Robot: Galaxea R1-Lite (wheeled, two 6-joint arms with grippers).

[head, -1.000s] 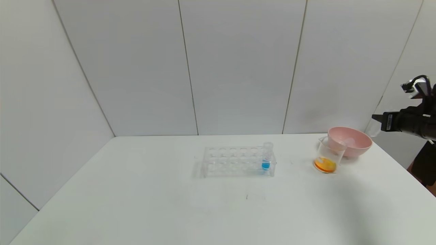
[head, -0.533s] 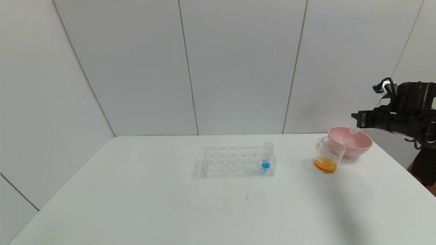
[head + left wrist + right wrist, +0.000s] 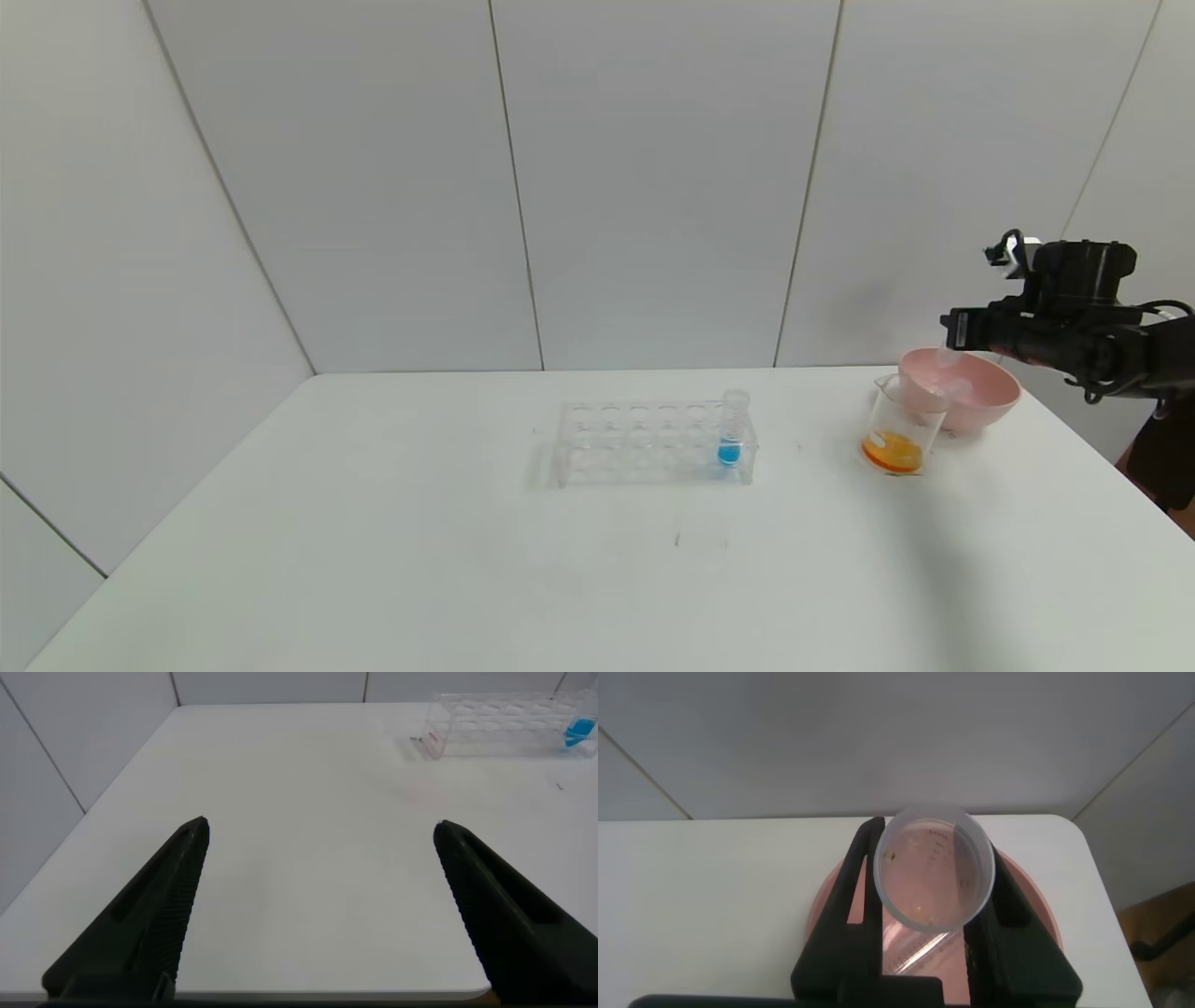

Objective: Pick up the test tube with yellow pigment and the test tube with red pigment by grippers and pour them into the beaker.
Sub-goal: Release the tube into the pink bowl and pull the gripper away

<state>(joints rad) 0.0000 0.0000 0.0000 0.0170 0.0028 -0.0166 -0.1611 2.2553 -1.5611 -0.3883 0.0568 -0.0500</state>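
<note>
My right gripper hovers over the pink bowl, shut on a clear test tube. In the right wrist view the right gripper holds the tube mouth toward the camera; it is nearly empty, with only small yellowish specks inside. I cannot tell which pigment it held. The beaker stands on the table just in front-left of the bowl, with orange-yellow liquid at its bottom. My left gripper is open and empty above the table's near-left part and is out of the head view.
A clear many-holed rack stands mid-table with a blue-liquid tube at its right end; it also shows in the left wrist view. Another clear tube seems to lie in the pink bowl. The table's right edge is near the bowl.
My right arm has moved left from the table's right edge to above the pink bowl, carrying the tube. Beaker, rack and bowl have not moved.
</note>
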